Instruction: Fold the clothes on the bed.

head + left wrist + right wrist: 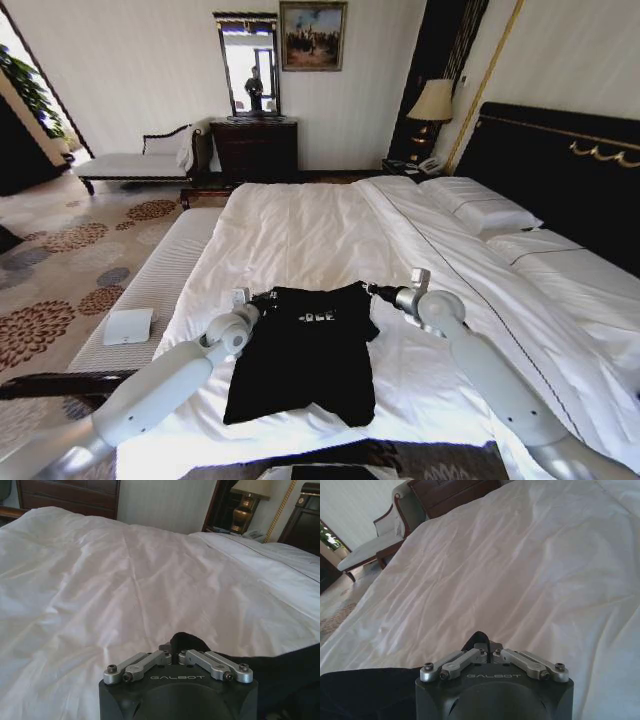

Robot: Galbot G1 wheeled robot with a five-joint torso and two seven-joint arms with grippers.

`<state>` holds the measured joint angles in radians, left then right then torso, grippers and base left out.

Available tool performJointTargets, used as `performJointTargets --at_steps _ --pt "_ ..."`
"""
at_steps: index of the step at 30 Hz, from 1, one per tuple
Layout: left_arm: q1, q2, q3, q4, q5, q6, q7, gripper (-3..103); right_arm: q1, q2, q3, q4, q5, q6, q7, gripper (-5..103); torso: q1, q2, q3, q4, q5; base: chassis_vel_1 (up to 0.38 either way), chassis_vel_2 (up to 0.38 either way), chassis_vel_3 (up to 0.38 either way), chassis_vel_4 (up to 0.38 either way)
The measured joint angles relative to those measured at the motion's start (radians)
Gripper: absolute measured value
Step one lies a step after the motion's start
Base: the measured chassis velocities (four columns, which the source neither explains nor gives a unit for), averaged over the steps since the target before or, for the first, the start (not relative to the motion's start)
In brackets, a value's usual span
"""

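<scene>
T-shirt (305,355), black, lower part on bed (300,235) at its near end, shoulder end held up, between both grippers: left gripper (262,299) pinching one shoulder corner, right gripper (372,290) the other. Left wrist view: fingers (165,656) closed on a black fabric tip (187,641), white sheet beyond. Right wrist view: fingers (481,653) closed on fabric corner (477,639), shirt beside.

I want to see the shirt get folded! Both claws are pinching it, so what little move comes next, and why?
Probably lay the far edge down on the bed and let go. Left gripper and right gripper each pinch a far corner of the black T-shirt, whose far end is held up off the bed.
</scene>
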<state>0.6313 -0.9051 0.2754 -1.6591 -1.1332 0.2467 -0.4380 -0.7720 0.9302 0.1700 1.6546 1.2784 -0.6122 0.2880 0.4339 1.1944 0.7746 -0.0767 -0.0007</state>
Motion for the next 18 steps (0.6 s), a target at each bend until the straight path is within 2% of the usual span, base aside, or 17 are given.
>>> performJointTargets --at_steps 1,2,5,6,10,11,15,16,18 --pt "-0.022 -0.032 0.0 0.05 0.008 -0.003 0.012 1 0.033 0.014 -0.025 -0.052 -0.027 0.021 -0.008 0 0.0 0.0 0.0 0.0 0.0 0.0 0.0 0.0 0.0" --pt "-0.022 -0.032 0.0 0.05 0.008 -0.003 0.012 1 0.033 0.014 -0.025 -0.052 -0.027 0.021 -0.008 0 0.0 0.0 0.0 0.0 0.0 0.0 0.0 0.0 0.0" --pt "-0.083 -0.121 0.003 0.188 0.04 -0.012 0.047 1 0.109 0.044 -0.076 -0.18 -0.081 0.063 -0.029 0 0.0 0.0 0.0 -0.0003 0.0001 0.0 0.0 0.0 0.0" --pt "-0.083 -0.121 0.003 0.188 0.04 -0.012 0.047 1 0.109 0.044 -0.076 -0.18 -0.081 0.063 -0.029 0 0.0 0.0 0.0 -0.0003 0.0001 0.0 0.0 0.0 0.0" --pt "-0.165 -0.211 0.005 0.372 0.092 -0.022 0.094 1 0.199 0.08 -0.131 -0.31 -0.121 0.089 -0.046 0 0.0 0.0 0.0 -0.0004 -0.0001 0.0 0.0 0.0 0.0" --pt "-0.165 -0.211 0.005 0.372 0.092 -0.022 0.094 1 0.199 0.08 -0.131 -0.31 -0.121 0.089 -0.046 0 0.0 0.0 0.0 -0.0004 -0.0001 0.0 0.0 0.0 0.0" --pt "-0.271 -0.303 0.003 0.573 0.125 -0.031 0.154 1 0.303 0.139 -0.189 -0.473 -0.152 0.107 -0.066 0 0.0 0.0 0.0 -0.0002 -0.0001 0.0 0.0 0.0 0.0" --pt "-0.271 -0.303 0.003 0.573 0.125 -0.031 0.154 1 0.303 0.139 -0.189 -0.473 -0.152 0.107 -0.066 0 0.0 0.0 0.0 -0.0002 -0.0001 0.0 0.0 0.0 0.0" --pt "-0.307 -0.338 0.004 0.648 0.141 -0.038 0.18 1 0.348 0.169 -0.21 -0.547 -0.172 0.116 -0.077 0 0.0 0.0 0.0 0.0 0.0003 0.0 0.0 0.0 0.0"
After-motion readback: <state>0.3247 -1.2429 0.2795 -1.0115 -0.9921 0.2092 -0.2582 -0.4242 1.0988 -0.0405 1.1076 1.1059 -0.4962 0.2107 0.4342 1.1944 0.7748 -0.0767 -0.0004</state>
